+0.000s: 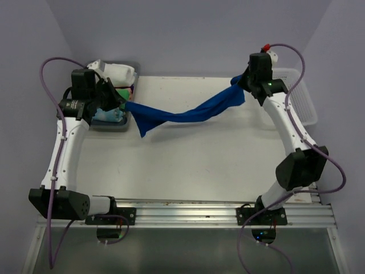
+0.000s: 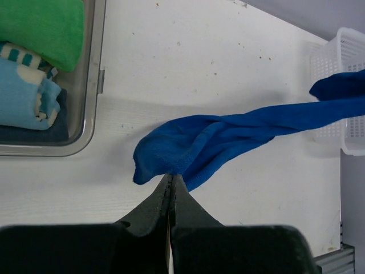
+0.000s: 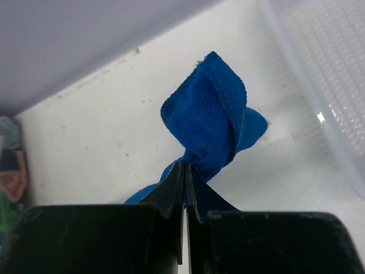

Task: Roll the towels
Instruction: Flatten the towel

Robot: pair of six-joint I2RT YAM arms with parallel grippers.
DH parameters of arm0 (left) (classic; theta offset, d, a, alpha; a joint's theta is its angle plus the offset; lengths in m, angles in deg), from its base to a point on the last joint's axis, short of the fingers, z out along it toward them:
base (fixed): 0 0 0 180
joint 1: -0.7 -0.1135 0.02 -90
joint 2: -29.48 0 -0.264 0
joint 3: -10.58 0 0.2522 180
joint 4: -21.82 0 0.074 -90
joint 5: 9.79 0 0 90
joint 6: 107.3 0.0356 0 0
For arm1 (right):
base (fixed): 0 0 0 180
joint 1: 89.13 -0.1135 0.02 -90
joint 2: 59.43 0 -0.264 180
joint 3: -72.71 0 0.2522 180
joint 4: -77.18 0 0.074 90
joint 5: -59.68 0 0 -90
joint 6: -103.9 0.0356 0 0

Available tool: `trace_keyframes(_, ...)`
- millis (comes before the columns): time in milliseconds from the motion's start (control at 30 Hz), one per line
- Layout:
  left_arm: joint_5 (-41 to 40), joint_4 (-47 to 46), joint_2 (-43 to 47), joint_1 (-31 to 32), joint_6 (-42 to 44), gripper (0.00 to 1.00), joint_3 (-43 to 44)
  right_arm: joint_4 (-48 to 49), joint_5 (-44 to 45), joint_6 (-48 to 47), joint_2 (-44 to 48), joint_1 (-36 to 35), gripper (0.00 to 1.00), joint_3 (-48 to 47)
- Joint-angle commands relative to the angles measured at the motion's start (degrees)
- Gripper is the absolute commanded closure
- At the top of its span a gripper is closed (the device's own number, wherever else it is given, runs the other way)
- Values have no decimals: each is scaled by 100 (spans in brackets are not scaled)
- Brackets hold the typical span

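A dark blue towel (image 1: 182,114) hangs twisted above the white table, stretched between my two grippers. My left gripper (image 1: 121,104) is shut on its left end, beside the grey tray; in the left wrist view the towel (image 2: 228,137) bunches right at the closed left gripper (image 2: 171,177). My right gripper (image 1: 242,81) is shut on the towel's right end at the far right of the table; in the right wrist view the towel (image 3: 214,120) folds over the closed right gripper (image 3: 186,164).
A grey tray (image 1: 117,127) at the far left holds rolled towels, among them a green one (image 2: 45,28) and a light blue one (image 2: 25,97). A white plastic basket (image 1: 305,97) stands at the far right. Purple cables loop off both arms.
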Motion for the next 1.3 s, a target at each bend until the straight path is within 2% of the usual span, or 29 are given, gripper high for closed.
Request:
trace_keyframes(0,99,156,268,-285,263,100,417,-242,185,-262,795,26,100,-195)
trace_keyframes(200,-121,253,585,-619,219,100,645,-558,185,-516,2244,25,100,94)
trace_keyframes(333,-104,297,717,-725,193,100,900,-1094,27,-649,2809,26,100,-10)
trace_keyframes(467,142,175,708,-733,175,100,866,-1271,-35,-631,2881,25,100,191)
trace_keyframes(600,502,-394,550,-733,35,100,95,-763,-166,-648,2047,25,100,533)
trace_keyframes(667,643,-616,428,-733,-44,100,-170,-787,-54,-736,998,26,93,369)
trace_keyframes(733,679,-844,348,-733,-62,100,-461,-1288,-105,-728,386,34,77,-98)
trace_keyframes(767,696,-889,313,-733,-71,100,-549,-1280,-270,-649,288,26,72,-64)
trace_keyframes(800,705,-915,295,-733,-62,100,-671,-967,-376,-605,392,26,65,354)
trace_keyframes(833,714,-915,278,-733,-36,100,-716,-755,-421,-561,541,26,52,628)
trace_keyframes(867,714,-915,295,-733,-27,100,-769,-544,-456,-465,725,26,49,918)
trace_keyframes(1100,556,-810,374,-733,17,100,-1006,-235,-570,-34,1437,26,48,2851)
trace_keyframes(1267,371,-766,409,-733,43,100,-1033,397,-666,606,1632,26,45,3986)
